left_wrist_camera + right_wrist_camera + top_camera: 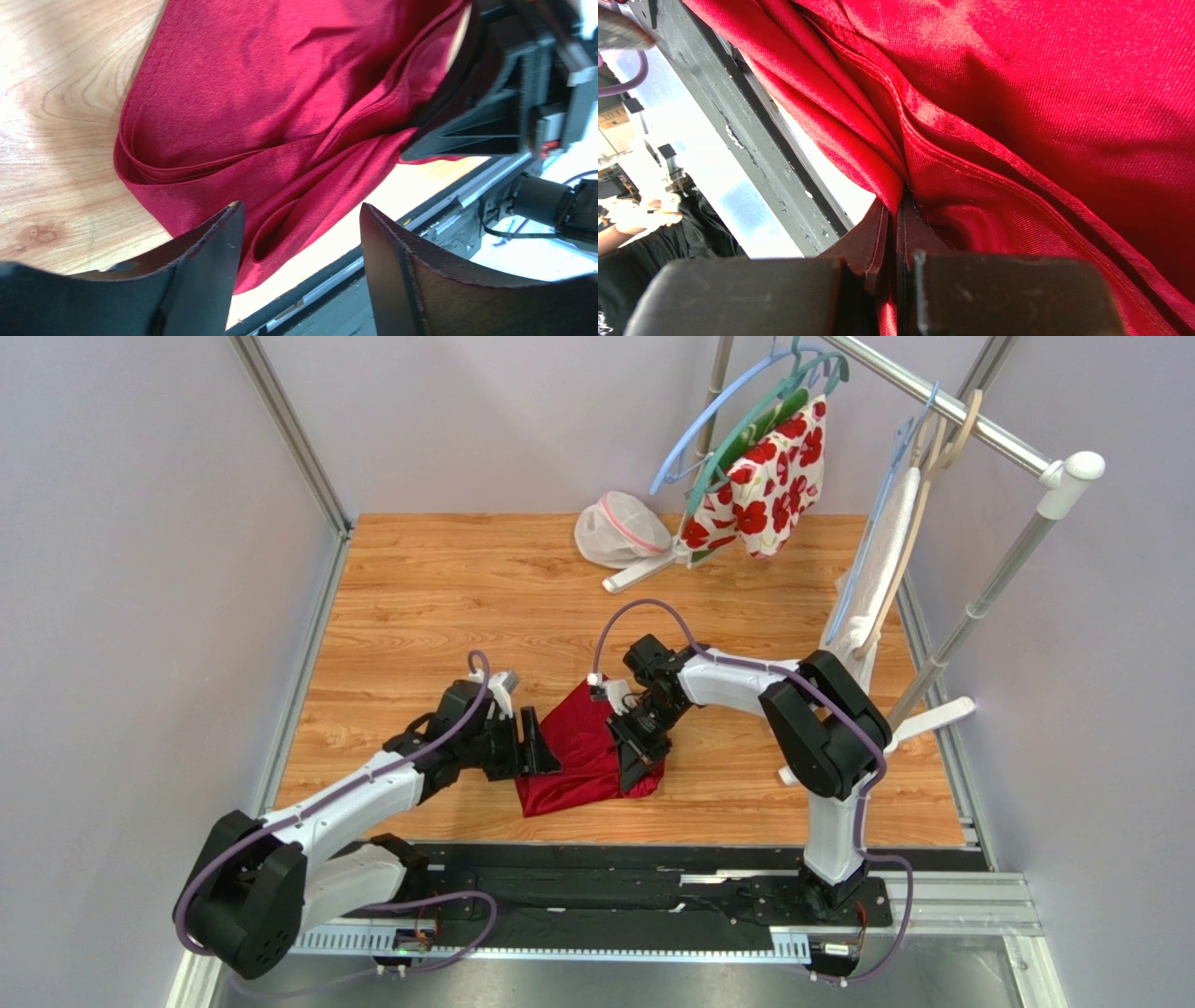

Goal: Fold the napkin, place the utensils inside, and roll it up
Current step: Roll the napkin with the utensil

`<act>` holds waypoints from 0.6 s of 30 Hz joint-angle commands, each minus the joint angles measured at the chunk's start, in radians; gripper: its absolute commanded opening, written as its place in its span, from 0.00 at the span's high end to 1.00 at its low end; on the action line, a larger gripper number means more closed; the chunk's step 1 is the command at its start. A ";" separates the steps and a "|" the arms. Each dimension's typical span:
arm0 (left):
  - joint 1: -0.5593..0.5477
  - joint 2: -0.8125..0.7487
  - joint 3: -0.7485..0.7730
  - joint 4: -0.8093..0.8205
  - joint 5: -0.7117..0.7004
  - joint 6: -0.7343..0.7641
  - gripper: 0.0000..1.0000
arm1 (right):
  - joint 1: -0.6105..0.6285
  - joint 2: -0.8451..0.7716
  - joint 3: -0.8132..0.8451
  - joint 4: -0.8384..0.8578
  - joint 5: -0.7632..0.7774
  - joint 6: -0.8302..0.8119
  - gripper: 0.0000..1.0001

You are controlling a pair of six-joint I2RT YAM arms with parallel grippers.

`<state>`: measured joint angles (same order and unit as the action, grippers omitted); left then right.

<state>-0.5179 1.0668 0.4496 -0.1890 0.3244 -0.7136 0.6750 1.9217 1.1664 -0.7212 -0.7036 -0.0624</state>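
The dark red napkin (582, 749) lies bunched and partly folded on the wooden table, near its front edge. My left gripper (532, 744) is open at the napkin's left edge; in the left wrist view its gap (302, 231) spans a loose fold of the napkin (281, 119) without pinching it. My right gripper (634, 742) is shut on a fold of the napkin (1032, 105) at its right side, cloth pinched between the jaws (898, 210). No black spoon shows in any view.
A clothes rack (982, 427) stands at the back right with hangers, a white cloth with red flowers (765, 476) and a white towel (877, 581). A white mesh bag (620, 529) lies at the back. The black front rail (659, 875) runs just in front of the napkin's near edge.
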 commanded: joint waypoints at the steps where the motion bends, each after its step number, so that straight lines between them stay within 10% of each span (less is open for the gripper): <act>1: -0.010 0.035 -0.014 0.043 -0.015 -0.018 0.32 | -0.011 0.034 0.003 0.019 0.065 -0.004 1.00; 18: -0.031 0.082 -0.025 -0.036 -0.027 -0.027 0.89 | -0.034 0.040 -0.011 0.032 0.079 0.019 1.00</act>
<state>-0.5442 1.1591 0.4274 -0.1822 0.3046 -0.7353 0.6621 1.9305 1.1660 -0.7197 -0.7185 -0.0376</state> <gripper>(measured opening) 0.147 0.027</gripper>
